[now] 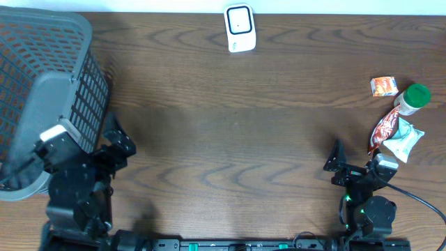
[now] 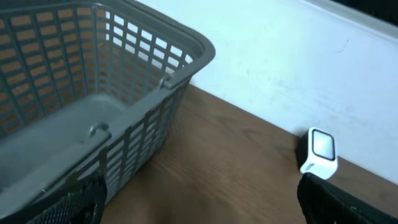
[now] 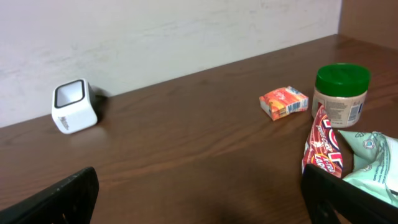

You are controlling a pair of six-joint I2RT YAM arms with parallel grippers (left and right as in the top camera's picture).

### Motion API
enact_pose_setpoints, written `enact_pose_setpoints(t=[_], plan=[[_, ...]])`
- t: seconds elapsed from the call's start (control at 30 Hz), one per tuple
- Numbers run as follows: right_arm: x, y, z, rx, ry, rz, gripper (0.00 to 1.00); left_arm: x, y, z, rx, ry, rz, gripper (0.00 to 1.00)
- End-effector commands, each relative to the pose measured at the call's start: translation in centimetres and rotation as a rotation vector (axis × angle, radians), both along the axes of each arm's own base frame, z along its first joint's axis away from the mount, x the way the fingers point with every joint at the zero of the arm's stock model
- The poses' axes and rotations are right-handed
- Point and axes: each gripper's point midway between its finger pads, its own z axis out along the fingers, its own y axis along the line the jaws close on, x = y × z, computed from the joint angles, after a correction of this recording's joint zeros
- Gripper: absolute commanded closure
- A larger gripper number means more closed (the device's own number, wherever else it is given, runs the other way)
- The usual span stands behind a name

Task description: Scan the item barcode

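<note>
As right gripper point(image 3: 199, 194) gapes, red packet point(image 3: 320, 148) near its fingertip

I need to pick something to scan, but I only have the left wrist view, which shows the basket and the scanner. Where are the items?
Observer: Four lie on the table's right side: a small orange box, a green-lidded jar, a red packet and a pale green pouch.
Operator: Is the right gripper holding one?
Observer: No, the right gripper is open, with nothing between its fingers.
Operator: Which item is nearest the scanner?
Observer: The small orange box is closest to the scanner.
</note>
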Motion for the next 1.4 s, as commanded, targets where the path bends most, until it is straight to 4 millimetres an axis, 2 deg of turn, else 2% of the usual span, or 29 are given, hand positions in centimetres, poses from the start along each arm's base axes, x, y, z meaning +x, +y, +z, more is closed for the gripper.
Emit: enact_pose_setpoints(t=[0.0, 0.43, 0.8, 1.2, 1.37], plan=[[0.0, -0.3, -0.1, -0.003, -0.002, -0.013, 0.01, -0.1, -0.3, -3.0, 0.053, 0.019, -0.057, 0.02], [0.0, -0.3, -0.1, -0.003, -0.002, -0.013, 0.01, 0.4, 0.9, -9.9, 0.054, -0.119, -0.017, 0.02], [0.0, -0.3, -0.1, -0.003, -0.002, -0.013, 0.01, 0.9, 0.4, -15.5, 0.062, -0.127, -0.060, 0.02], [0.0, -0.3, -0.1, -0.003, -0.002, -0.013, 0.01, 1.0, 0.3, -17.8, 0.104, -0.088, -0.075, 0.02], [0.0, -0.3, -0.1, -0.003, -0.002, -0.013, 0.01, 1.1, 0.0, -17.8, 0.130, -0.084, -0.095, 0.02]])
